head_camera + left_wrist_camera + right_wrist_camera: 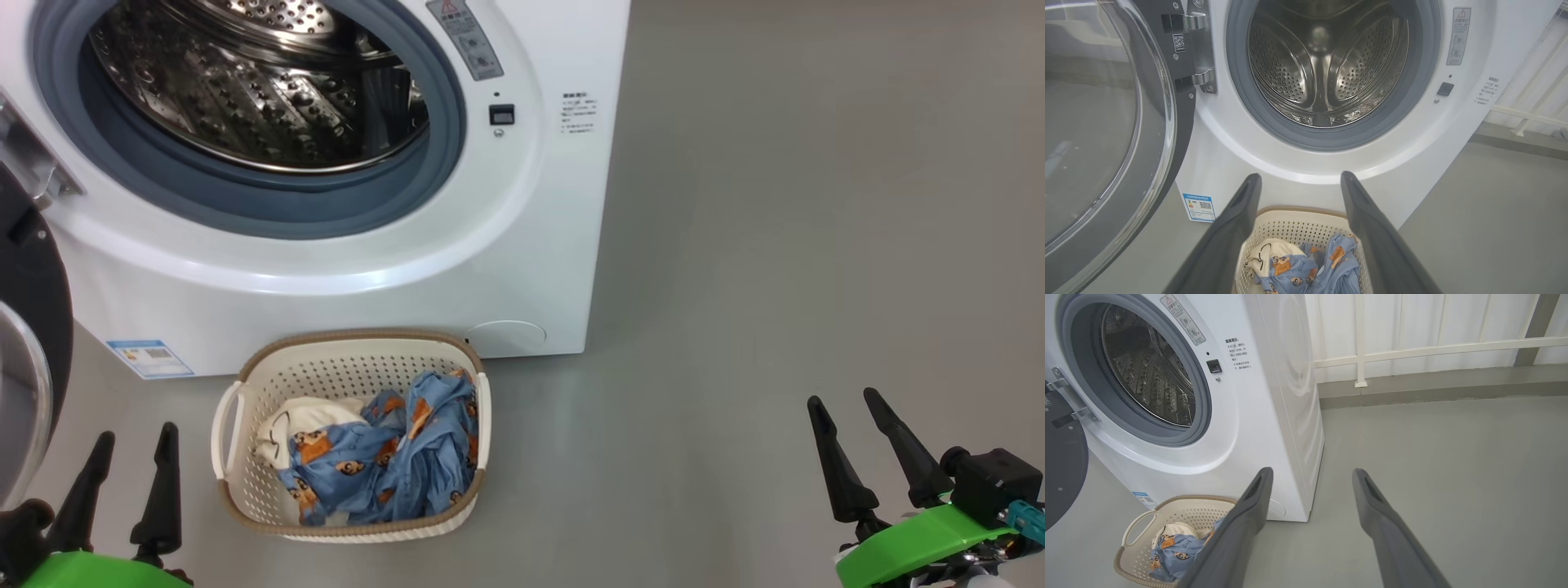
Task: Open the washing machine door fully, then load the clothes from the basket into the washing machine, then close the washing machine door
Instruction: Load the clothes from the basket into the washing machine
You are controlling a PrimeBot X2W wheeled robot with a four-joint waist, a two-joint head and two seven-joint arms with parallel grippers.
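Head view: the washing machine [522, 245] is cut off by the top and left edges, and its round opening faces the camera. The washing machine door [33, 310] stands swung out at the left, with part of its black rim and glass out of frame. The basket [359, 336] sits on the floor [775, 245] just in front of the machine. Its long axis runs across the view, parallel to the machine front, with 1 handle at each end. The clothes [392, 457] lie inside it, the cream garment partly buried under the blue fabric. The left gripper [136, 437] and right gripper [843, 398] hover low, jaws spread and holding nothing. Left wrist view: the 2 fingers hide both basket ends, and the steel drum [1327, 61] lies straight ahead. Right wrist view: 1 finger covers the basket's right side, and the panel text is illegible.
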